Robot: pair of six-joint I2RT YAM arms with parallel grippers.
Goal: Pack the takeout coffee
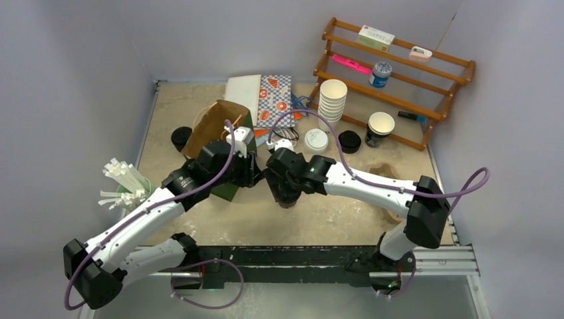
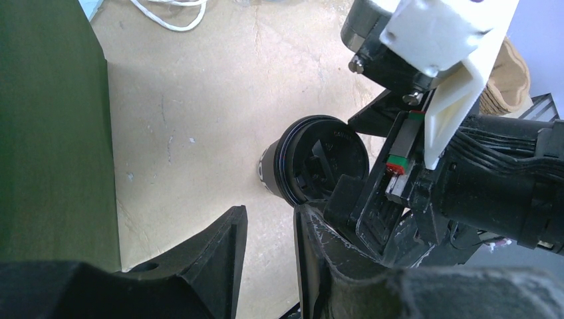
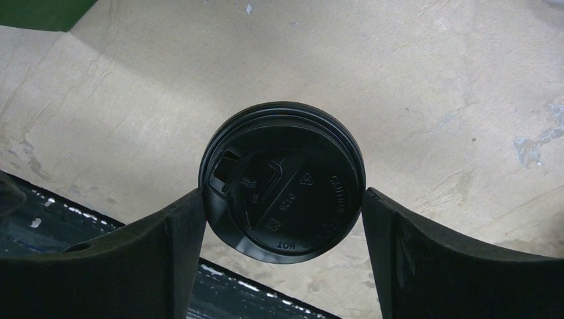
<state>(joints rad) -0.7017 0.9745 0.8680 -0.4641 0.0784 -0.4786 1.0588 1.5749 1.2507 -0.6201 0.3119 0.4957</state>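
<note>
Where right tool [image 3: 282, 212] brackets black-lidded takeout coffee [image 3: 282, 189]

Plain grey walls [image 1: 80, 53] on 3 sides, worn beige table [image 1: 332, 212], wooden rack [image 1: 392, 80] back right, even light.

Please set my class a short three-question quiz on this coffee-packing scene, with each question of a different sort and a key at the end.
1. True or false: the takeout coffee has a white lid.
2. Whose jaws are against opposite sides of the cup's lid? A) the left gripper's B) the right gripper's C) neither's
3. Fill in: in the top view, the stack of white cups stands in front of a wooden ____.

Key: 1 false, the lid is black; 2 B; 3 rack.
</note>
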